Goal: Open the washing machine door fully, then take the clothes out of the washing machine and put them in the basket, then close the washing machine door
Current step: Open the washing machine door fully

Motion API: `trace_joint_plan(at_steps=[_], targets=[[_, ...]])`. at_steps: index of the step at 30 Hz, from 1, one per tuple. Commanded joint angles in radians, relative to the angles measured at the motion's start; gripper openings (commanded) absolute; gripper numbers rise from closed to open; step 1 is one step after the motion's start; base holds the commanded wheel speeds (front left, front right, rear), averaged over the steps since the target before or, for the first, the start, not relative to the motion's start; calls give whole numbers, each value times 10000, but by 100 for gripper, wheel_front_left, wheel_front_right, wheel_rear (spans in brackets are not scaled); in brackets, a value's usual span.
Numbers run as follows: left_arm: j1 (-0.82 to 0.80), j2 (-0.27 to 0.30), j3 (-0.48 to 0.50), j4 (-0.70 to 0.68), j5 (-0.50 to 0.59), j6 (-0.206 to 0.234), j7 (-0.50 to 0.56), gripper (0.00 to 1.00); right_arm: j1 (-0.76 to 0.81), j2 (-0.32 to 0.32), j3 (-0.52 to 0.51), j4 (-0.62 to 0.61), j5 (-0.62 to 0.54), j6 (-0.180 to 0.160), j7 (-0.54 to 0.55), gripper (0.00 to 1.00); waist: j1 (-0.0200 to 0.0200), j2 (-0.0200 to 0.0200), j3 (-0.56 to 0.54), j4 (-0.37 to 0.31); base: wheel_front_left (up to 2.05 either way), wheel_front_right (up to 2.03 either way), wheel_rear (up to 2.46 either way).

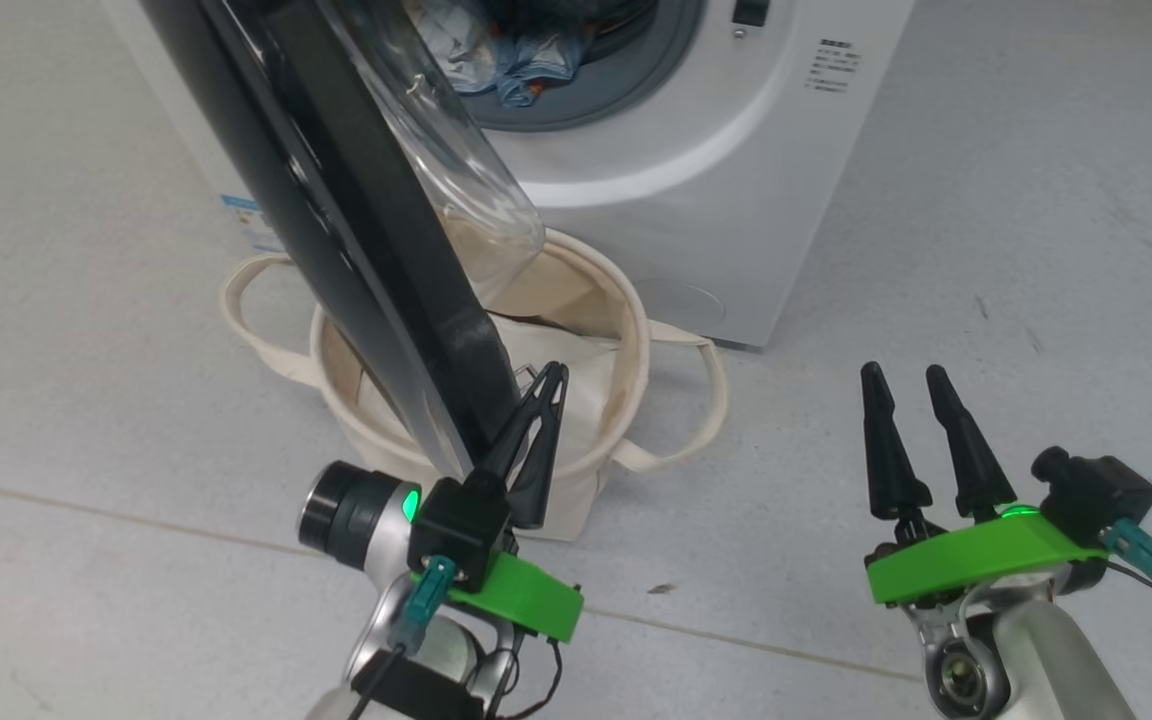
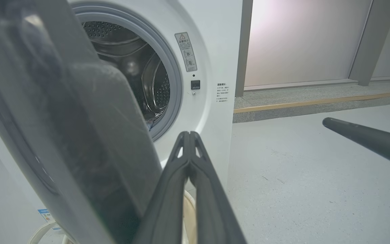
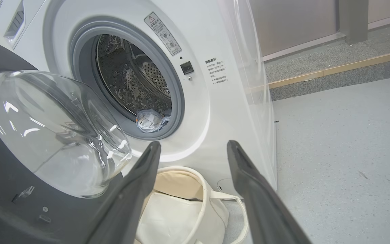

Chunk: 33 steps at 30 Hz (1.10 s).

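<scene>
The white washing machine [image 1: 736, 170] stands at the top with its door [image 1: 336, 200] swung out toward me, the black rim edge-on and the glass bulge [image 3: 52, 128] facing the drum. Blue clothes [image 1: 526, 60] lie in the drum mouth, and a pale bundle of clothes [image 3: 151, 120] rests on the grey seal. The cream basket [image 1: 636, 330] sits on the floor under the door. My left gripper [image 1: 556, 372] is shut with nothing between its fingers and lies against the rim's lower edge on the drum side. My right gripper [image 1: 904, 372] hovers open to the right, above bare floor.
White cloth [image 1: 576, 390] lies inside the basket. Grey floor [image 1: 986, 250] stretches to the right of the washer. A low kerb with a wooden strip [image 2: 317, 101] and a wall run behind. One right finger [image 2: 367, 139] crosses the left wrist view.
</scene>
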Motion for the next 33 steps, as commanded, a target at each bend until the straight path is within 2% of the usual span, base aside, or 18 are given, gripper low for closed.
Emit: trace_joint_plan(at_steps=[1, 11, 21, 30, 33], targets=[[-243, -3, 379, -260, -26, 114, 24, 0, -338, 37, 192, -391, 75, 2, -122, 100, 0, 0, 0, 73, 0, 0, 0], [76, 76, 655, -239, -224, 514, -76, 0, -253, 37, 252, -422, -60, 2, -122, 100, 0, 0, 1, 813, 0, 0, 0], [503, 191, 941, -224, -514, 834, -163, 0, -215, 37, 316, -312, -183, 2, -122, 100, 0, 0, -125, 1914, 0, 0, 0], [756, 780, 2082, -205, -898, 1439, -240, 0, -241, 37, 395, -197, -267, 2, -122, 100, 0, 0, -129, 2412, 0, 0, 0], [740, 1202, 2907, -159, -1329, 1571, -257, 0, -251, 37, 301, -193, -324, 2, -122, 100, 0, 0, -32, 2466, 0, 0, 0]])
